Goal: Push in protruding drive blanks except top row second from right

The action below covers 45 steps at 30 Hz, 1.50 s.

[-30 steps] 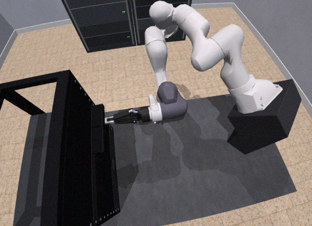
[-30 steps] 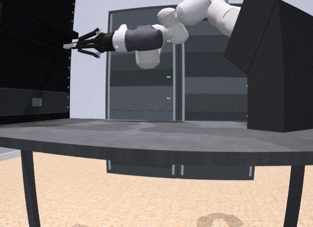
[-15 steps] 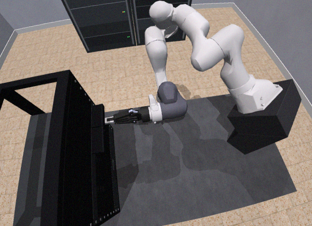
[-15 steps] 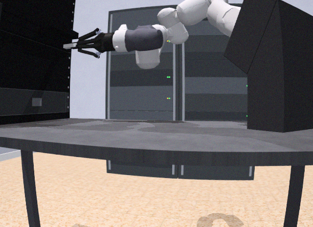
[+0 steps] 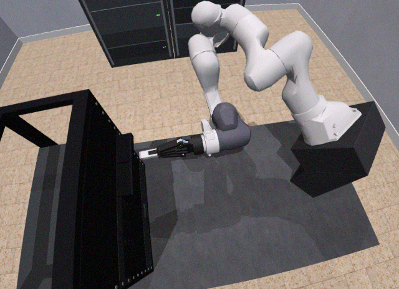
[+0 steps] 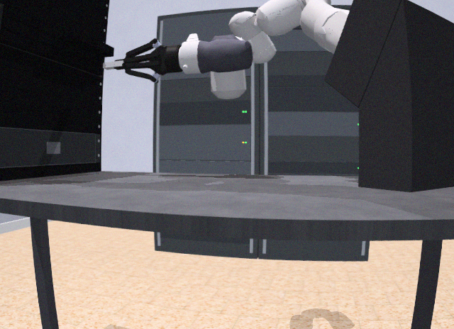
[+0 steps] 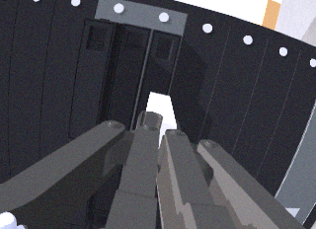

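My gripper (image 5: 140, 154) (image 6: 105, 65) (image 7: 156, 110) is shut and empty, its pale fingertips pointing at the chassis front in the rack (image 5: 80, 106) (image 6: 54, 106). In the wrist view the tips lie over the right-hand of three strips of drive blanks; whether they touch it is unclear. Near that strip's upper end is a dark blank (image 7: 164, 48). A blank in the left strip (image 7: 91, 86) stands out, with a visible side wall; the middle strip (image 7: 129, 66) looks deeper. The top view shows two dark blocks (image 5: 124, 147) (image 5: 124, 179) standing out side by side. Lower parts of the strips are hidden behind my fingers.
A grey end plate with screws (image 7: 140, 16) borders the strips. In the exterior view a dark block (image 6: 109, 49) juts out just above the fingertips. The rack stands on the dark table (image 5: 257, 241) (image 6: 220, 204). Cabinets (image 5: 135, 28) (image 6: 205, 138) stand behind.
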Available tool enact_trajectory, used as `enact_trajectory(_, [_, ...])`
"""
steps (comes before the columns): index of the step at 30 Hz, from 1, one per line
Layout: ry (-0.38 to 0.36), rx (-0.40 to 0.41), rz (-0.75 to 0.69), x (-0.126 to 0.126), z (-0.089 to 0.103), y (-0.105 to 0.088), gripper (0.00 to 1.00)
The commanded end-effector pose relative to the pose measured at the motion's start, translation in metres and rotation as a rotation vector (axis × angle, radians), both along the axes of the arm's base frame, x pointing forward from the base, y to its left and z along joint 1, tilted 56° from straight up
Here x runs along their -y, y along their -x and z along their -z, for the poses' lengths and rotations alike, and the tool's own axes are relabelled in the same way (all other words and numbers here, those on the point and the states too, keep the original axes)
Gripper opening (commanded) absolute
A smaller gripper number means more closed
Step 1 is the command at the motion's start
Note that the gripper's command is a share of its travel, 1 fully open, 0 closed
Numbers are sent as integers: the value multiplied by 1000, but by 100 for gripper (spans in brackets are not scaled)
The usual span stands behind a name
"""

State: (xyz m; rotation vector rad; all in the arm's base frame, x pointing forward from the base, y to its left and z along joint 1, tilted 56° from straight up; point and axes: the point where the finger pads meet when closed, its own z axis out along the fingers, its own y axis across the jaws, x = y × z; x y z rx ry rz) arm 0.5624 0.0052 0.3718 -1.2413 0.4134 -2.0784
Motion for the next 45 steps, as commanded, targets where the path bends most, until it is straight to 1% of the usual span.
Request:
enact_trajectory(1, [5, 23, 4, 2, 2, 16, 0])
enact_trajectory(6, [5, 23, 4, 3, 11, 32, 0])
enact_trajectory(15, [5, 23, 4, 2, 11, 35, 0])
enact_trajectory(18, [5, 23, 4, -3, 6, 39, 0])
enact_trajectory(26, [5, 23, 4, -30, -19, 60, 0])
enact_trajectory(29, [5, 23, 4, -35, -23, 63, 0])
enact_trajectory(35, [5, 23, 4, -35, -24, 62, 0])
enact_trajectory(37, [5, 23, 4, -36, -28, 56, 0])
enact_trajectory(42, [5, 23, 4, -38, -41, 33, 0])
enact_trajectory(45, [5, 23, 4, -38, -44, 30, 0])
